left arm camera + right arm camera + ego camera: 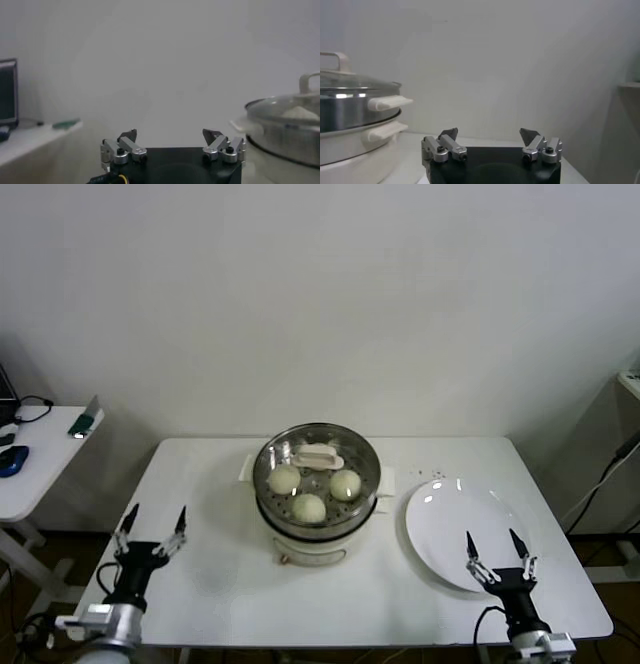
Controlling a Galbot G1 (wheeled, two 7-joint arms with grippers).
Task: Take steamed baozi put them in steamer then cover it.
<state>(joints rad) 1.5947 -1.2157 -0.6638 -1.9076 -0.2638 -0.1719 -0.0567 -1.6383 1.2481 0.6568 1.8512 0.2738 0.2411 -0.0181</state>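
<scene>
The steel steamer (316, 509) stands on its cream base at the table's middle. The clear glass cover (272, 456) with its cream handle (318, 456) sits on it. Three off-white baozi show through the glass: one on the left (284, 479), one at the front (309, 507) and one on the right (345, 484). My left gripper (153, 525) is open and empty at the table's front left. My right gripper (498, 549) is open and empty at the front right, over the plate's near edge. The covered steamer also shows in the left wrist view (287, 131) and the right wrist view (350, 117).
A flat white plate (455, 524) lies right of the steamer. A side table (35, 459) with a blue mouse (10, 459) and a small device stands at the far left. A grey cabinet (615, 454) and cables are at the right edge. A white wall is behind.
</scene>
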